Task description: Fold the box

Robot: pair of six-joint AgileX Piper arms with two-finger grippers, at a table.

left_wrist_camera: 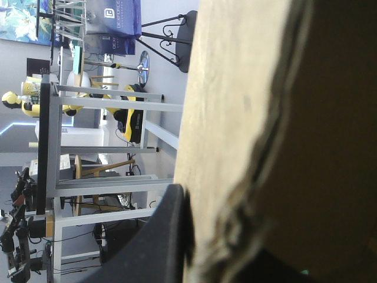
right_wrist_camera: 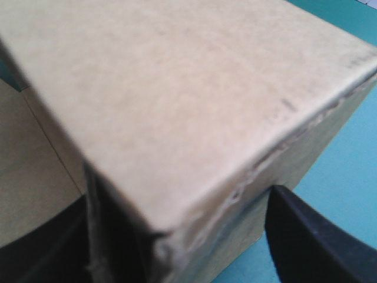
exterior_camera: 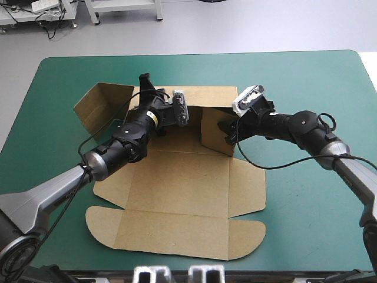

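The brown box [exterior_camera: 177, 194] is seen at the middle of the teal-green tabletop [exterior_camera: 306, 76]. Its half toward 6 o'clock lies flat with rounded lid flaps, its half toward 12 o'clock is raised into walls, and one flap stands open at 10 o'clock. This outline is shown by the high view alone; in the wrist views only plain board is seen close up. The far wall's end at 11 o'clock is clamped by the left claw [exterior_camera: 152, 89], one black finger [left_wrist_camera: 153, 242] being pressed against the board. The upright wall at 2 o'clock is straddled by the right claw [exterior_camera: 228, 131], whose black fingers [right_wrist_camera: 312, 242] are held apart, the wall's folded corner between them.
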